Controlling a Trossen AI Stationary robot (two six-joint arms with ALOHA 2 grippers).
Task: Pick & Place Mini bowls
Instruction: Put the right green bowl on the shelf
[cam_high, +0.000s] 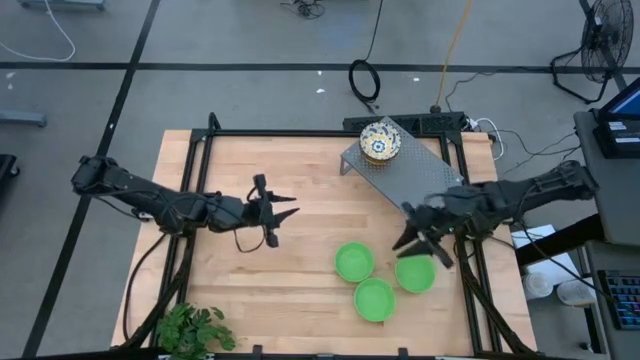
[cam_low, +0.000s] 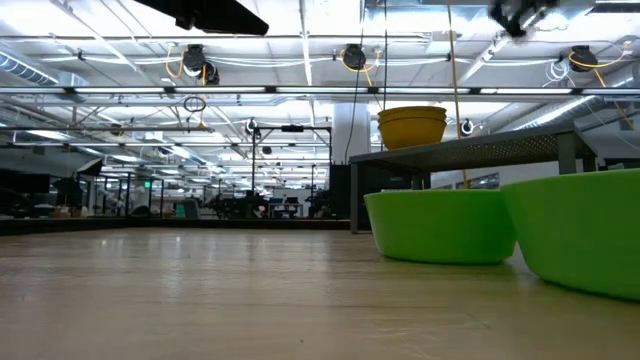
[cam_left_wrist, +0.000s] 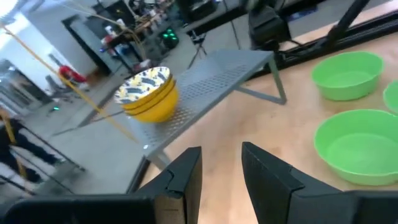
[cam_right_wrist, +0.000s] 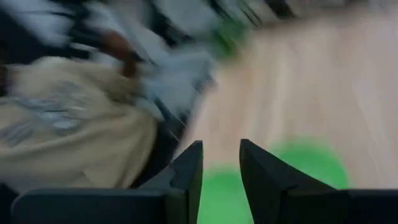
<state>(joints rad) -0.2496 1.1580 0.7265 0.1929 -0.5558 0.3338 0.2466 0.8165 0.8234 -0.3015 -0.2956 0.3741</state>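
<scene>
Green bowls grouped near the desk's front right, patterned stack up on the rack

Green mini bowls (cam_high: 354, 262), three of them, sit close together toward the front right of the desk (cam_high: 230, 290). The floral bowls (cam_high: 380, 141), yellow outside, are nested in a stack on the grey rack (cam_high: 410, 172) at the back edge. All look rigid, light and smooth, probably slippery; pinching a rim wall seems the surest hold. The right hand (cam_high: 417, 237) hovers well above the rightmost green bowl, fingers slightly parted, holding nothing. The left hand (cam_high: 281, 213) waits mid-desk, narrowly open and empty.
</scene>
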